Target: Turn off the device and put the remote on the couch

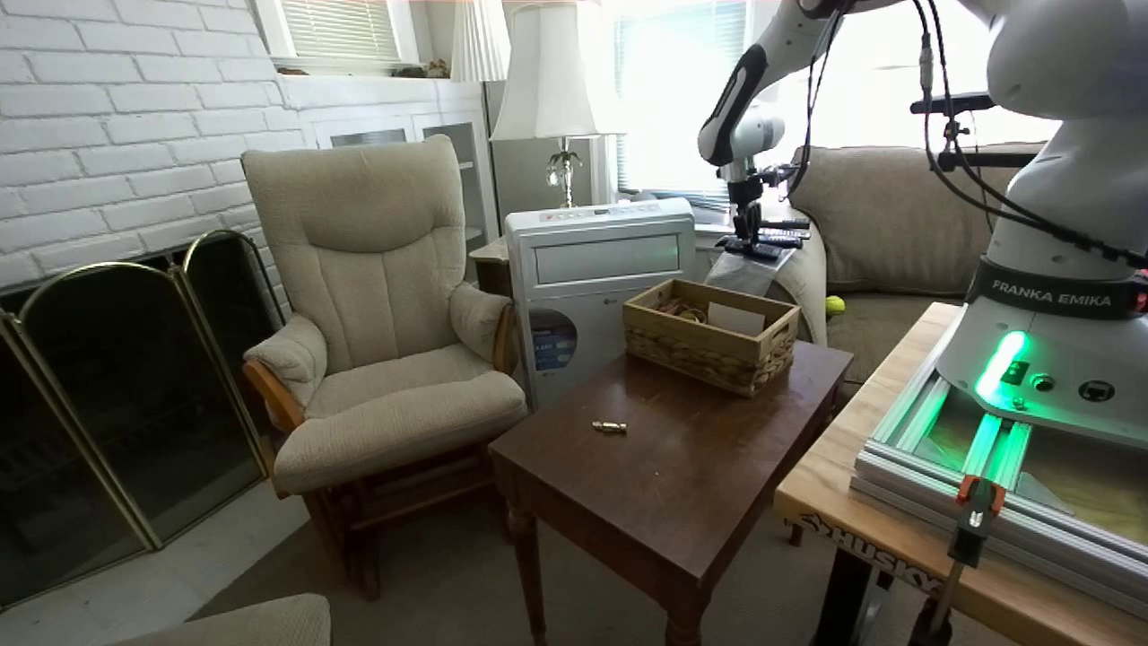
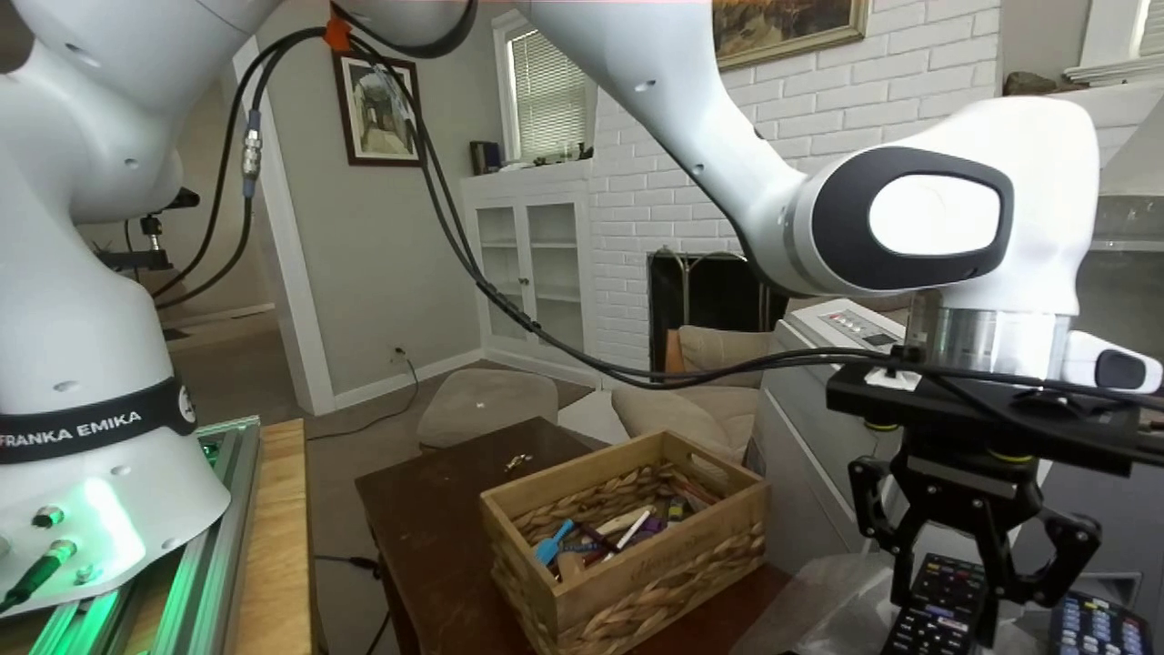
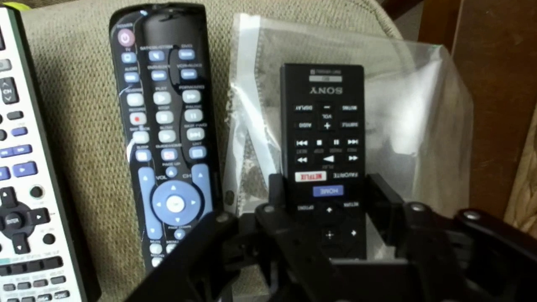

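The beige-tan couch [image 1: 897, 215] stands at the back right in an exterior view; its arm fabric [image 3: 84, 71] fills the wrist view's background. A black Sony remote [image 3: 327, 138] lies over a clear plastic bag [image 3: 390, 105] on the couch arm; it also shows in an exterior view [image 2: 950, 582]. My gripper [image 3: 324, 186] has one finger against each long side of this remote, seemingly shut on it; it shows in both exterior views [image 1: 753, 235] [image 2: 944, 611]. I cannot tell whether the remote is lifted. A white appliance [image 1: 610, 260] with top buttons stands beside the couch.
A black remote with blue buttons [image 3: 172, 126] and a silver-white remote [image 3: 25, 167] lie beside the held one. A woven basket [image 1: 708, 336] with small items stands on the brown table [image 1: 646, 475]. A tennis ball [image 1: 835, 305] rests on the couch. The cream armchair [image 1: 386, 269] is further away.
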